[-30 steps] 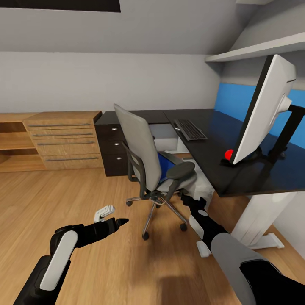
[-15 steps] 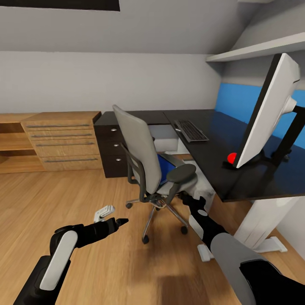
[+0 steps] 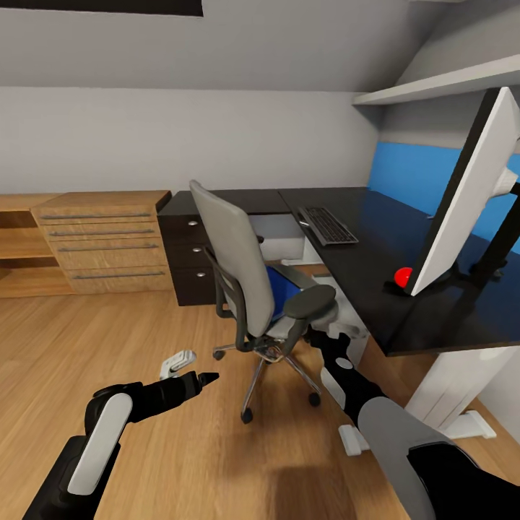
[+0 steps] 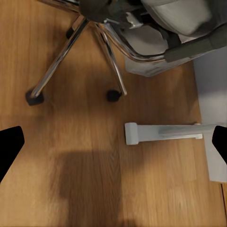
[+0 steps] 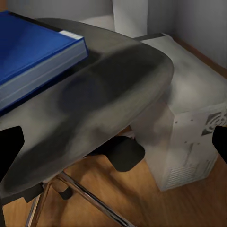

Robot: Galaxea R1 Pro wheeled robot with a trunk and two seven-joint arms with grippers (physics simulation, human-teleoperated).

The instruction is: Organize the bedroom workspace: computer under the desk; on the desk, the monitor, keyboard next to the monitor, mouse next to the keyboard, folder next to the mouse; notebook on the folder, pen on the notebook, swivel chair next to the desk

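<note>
Blue folder (image 3: 280, 292) flat on chair (image 3: 249, 278) seat, frame centre, long axis toward table (image 3: 404, 289), I think. My right gripper (image 3: 334, 341) nearer, just below armrest, fingers spread. Left gripper (image 3: 193, 378) lower left, fingers also apart.

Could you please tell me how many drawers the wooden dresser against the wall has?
4, stacked in the wooden dresser left of the black cabinet; none appears hidden.
</note>
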